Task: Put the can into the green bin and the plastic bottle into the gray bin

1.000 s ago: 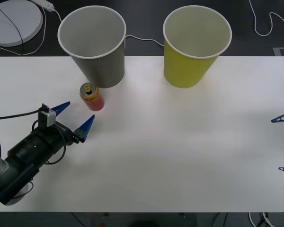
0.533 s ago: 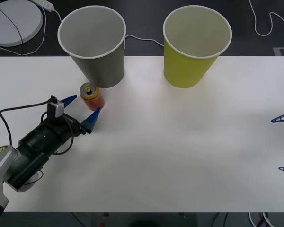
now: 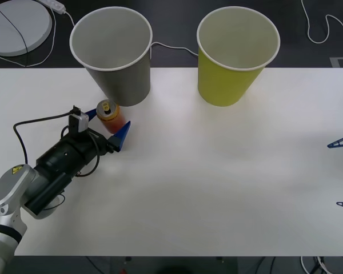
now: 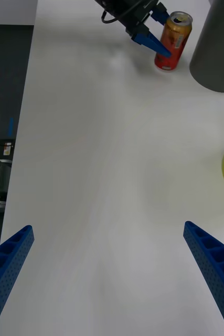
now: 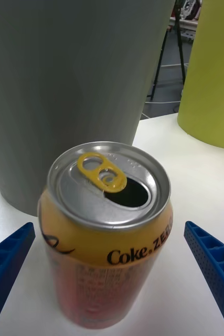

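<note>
Left gripper closed in on the can

Within a second the left gripper (image 3: 107, 127) had advanced until its wide-spread fingers straddled the upright can (image 3: 110, 116), just beside the gray bin (image 3: 115, 54); a grasp looked ready. Right gripper (image 4: 110, 273) waited, spread wide.

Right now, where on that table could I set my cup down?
The white table is bare from the green bin forward. It is crowded where the open left gripper flanks the can by the gray bin.
</note>
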Robot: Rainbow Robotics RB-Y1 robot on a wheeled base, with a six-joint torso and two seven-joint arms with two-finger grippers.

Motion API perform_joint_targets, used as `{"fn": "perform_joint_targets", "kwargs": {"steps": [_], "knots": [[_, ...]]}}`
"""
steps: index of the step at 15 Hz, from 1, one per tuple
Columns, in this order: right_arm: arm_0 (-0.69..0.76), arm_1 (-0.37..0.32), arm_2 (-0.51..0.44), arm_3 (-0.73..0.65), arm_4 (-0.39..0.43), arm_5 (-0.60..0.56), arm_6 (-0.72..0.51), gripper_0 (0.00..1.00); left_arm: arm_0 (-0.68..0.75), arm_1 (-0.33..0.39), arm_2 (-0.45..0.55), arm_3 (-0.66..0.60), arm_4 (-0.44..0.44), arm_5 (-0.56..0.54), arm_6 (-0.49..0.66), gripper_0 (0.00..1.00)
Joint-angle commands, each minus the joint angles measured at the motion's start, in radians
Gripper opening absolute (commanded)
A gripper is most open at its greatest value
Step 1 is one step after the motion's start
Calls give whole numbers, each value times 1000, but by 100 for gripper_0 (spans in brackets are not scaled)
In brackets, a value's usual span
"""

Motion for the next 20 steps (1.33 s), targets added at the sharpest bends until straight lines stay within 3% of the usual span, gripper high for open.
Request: {"fn": "perform_joint_targets", "kwargs": {"steps": [1, 7, 8, 9, 10, 20], "knots": [[0, 0, 0, 0, 0, 0, 0, 100, -38, -21, 0, 49, -10, 1, -3, 100], [0, 0, 0, 0, 0, 0, 0, 100, -72, -28, 0, 83, -24, 1, -4, 100], [0, 0, 0, 0, 0, 0, 0, 100, -72, -28, 2, 83, -24, 1, -4, 84], [0, 0, 0, 0, 0, 0, 0, 100, -72, -28, 2, 83, -24, 1, -4, 22], [0, 0, 0, 0, 0, 0, 0, 100, -72, -28, 0, 83, -24, 1, -3, 0], [0, 0, 0, 0, 0, 0, 0, 100, -67, 1, 2, 81, -21, -30, 2, 0]]}}
